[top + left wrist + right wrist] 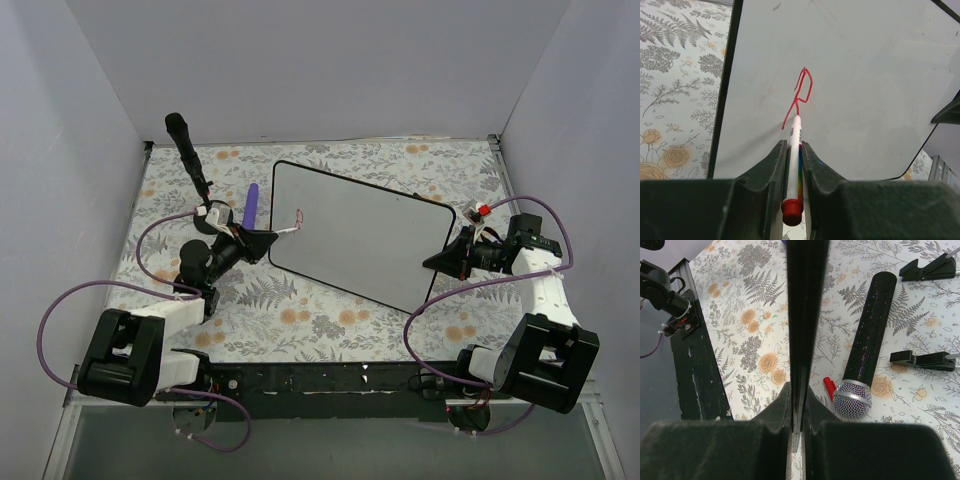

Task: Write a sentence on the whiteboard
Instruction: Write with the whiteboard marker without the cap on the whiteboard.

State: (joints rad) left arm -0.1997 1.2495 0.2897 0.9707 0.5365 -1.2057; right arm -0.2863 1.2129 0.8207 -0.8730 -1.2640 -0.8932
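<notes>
Hard to make out: from above, the sentence [300, 215] is only a tiny red squiggle; the left wrist view shows one red letter, an R
Cut off: the whiteboard [370, 235] runs past the top and right of the left wrist view, and only its dark left rim, lower right corner and a piece of its top rim show there
Hidden: much of the marker [795, 131] is covered by the fingers on either side, leaving its white upper barrel and red rear end in sight
Unclear strip: in the right wrist view a thin dark band rises from between the fingers; that view alone does not show whether it is the board's rim
Whiteboard: is held tilted above the flowered tablecloth [300, 320] between the two arms
Sentence: sits near the board's left edge
Left arm: reaches in from the left, and the left gripper [268, 238] points at the board's left side
Left jaws: clamped on the marker, whose tip touches the board at the foot of the R
Right arm: bends in from the right, with the right gripper [440, 262] at the board's right rim
Right jaws: pinched nearly together on that rim
Beside the board: a black microphone [867, 335] with a silver mesh head, a small red piece [829, 387] just beside the head, and a purple stick [252, 205] by the left edge
</notes>
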